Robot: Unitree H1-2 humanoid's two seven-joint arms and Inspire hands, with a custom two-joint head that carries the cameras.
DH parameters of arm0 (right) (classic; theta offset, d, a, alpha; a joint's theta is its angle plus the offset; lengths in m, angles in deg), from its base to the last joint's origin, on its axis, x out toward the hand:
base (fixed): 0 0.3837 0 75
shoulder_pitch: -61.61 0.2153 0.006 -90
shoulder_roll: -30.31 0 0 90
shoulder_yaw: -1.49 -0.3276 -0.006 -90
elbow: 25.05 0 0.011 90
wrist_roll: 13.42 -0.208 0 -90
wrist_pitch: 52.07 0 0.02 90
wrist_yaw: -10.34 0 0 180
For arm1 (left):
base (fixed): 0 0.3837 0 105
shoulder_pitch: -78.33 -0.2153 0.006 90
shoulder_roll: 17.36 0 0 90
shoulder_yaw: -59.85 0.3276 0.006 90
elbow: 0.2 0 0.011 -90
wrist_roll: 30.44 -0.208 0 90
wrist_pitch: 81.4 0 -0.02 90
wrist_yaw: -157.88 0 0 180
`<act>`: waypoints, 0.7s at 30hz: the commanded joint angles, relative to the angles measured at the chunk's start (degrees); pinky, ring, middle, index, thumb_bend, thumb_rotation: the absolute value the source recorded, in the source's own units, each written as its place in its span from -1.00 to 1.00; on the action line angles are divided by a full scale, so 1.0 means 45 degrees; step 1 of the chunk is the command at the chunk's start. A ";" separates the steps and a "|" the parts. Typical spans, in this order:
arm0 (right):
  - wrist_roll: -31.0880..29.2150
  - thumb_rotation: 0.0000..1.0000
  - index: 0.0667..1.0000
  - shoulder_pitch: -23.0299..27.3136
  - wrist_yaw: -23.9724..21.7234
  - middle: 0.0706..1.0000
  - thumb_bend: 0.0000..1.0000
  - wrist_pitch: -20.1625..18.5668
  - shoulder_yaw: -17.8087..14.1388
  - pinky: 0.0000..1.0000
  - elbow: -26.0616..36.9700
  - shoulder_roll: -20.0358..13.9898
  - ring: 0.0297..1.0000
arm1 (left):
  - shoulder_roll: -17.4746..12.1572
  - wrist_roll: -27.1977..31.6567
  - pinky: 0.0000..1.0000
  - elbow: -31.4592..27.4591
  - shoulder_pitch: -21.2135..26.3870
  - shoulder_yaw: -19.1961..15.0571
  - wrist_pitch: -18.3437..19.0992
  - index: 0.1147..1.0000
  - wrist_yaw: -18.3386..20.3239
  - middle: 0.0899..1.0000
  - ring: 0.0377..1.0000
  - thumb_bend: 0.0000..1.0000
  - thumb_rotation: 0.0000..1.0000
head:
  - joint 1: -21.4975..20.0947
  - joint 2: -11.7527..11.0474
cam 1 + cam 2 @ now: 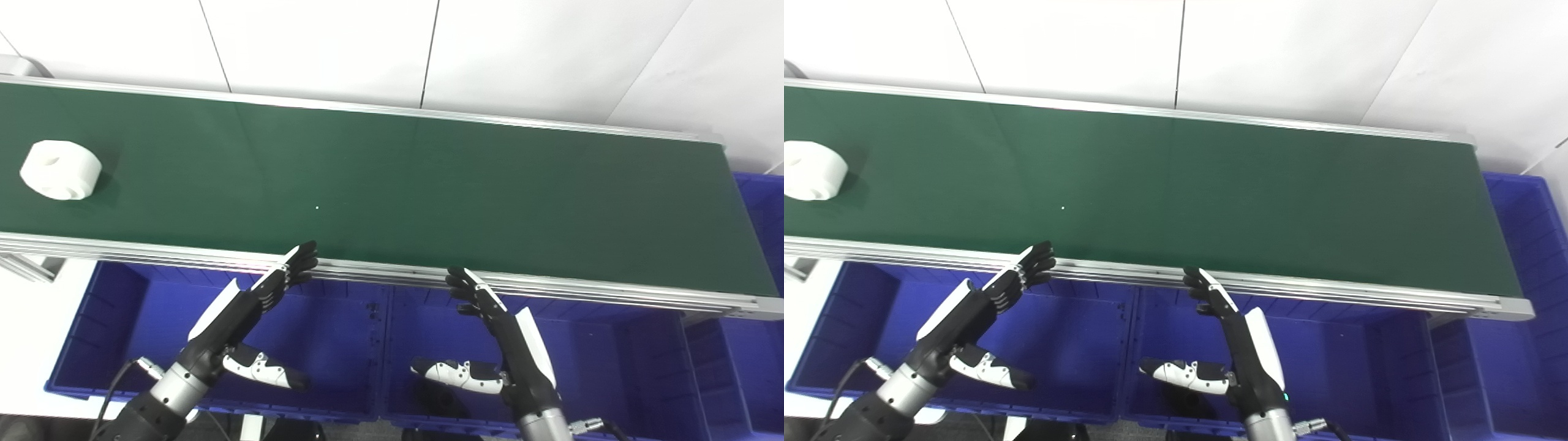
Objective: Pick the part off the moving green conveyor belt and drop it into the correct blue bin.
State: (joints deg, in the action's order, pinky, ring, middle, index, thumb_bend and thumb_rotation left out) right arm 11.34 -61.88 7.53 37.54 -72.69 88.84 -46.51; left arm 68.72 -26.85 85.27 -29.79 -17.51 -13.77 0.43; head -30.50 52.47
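Observation:
A white round part with holes in its top lies on the green conveyor belt at the far left; it also shows in the right eye view. My left hand is open and empty, held over a blue bin with its fingertips at the belt's near rail. My right hand is open and empty too, over the neighbouring blue bin, fingers pointing at the rail. Both hands are far from the part.
A silver rail runs along the belt's near edge. Another blue bin stands past the belt's right end. A white wall is behind the belt. A dark object lies low in the right bin.

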 commanded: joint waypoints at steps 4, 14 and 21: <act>0.0156 -0.51 0.75 -0.0083 0.0312 0.69 0.70 0.0273 0.0052 0.52 0.0033 0.0079 0.64 | -0.0057 0.0261 0.80 0.0147 0.0246 -0.0058 -0.0808 0.94 0.0163 0.94 0.89 0.71 -0.28 | 0.0859 -0.0361; -0.0116 -0.59 0.75 -0.0216 0.0823 0.69 0.68 0.1360 0.0028 0.48 -0.0768 -0.0335 0.62 | 0.0398 -0.0339 0.75 0.0518 0.0069 -0.0096 -0.1012 0.89 0.0031 0.91 0.85 0.77 -0.30 | 0.2370 -0.1651; 0.0087 -0.62 0.74 -0.0329 0.1310 0.70 0.68 0.2028 0.0048 0.49 -0.1165 -0.0494 0.63 | 0.0594 -0.0496 0.73 0.0532 -0.0105 -0.0118 -0.1013 0.86 -0.0018 0.88 0.84 0.78 -0.36 | 0.2603 -0.1992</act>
State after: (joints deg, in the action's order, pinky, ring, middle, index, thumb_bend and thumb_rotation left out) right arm 11.54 -62.88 12.01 42.42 -72.70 82.68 -48.89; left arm 71.22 -29.50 88.70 -30.51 -17.69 -15.99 0.90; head -18.81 43.51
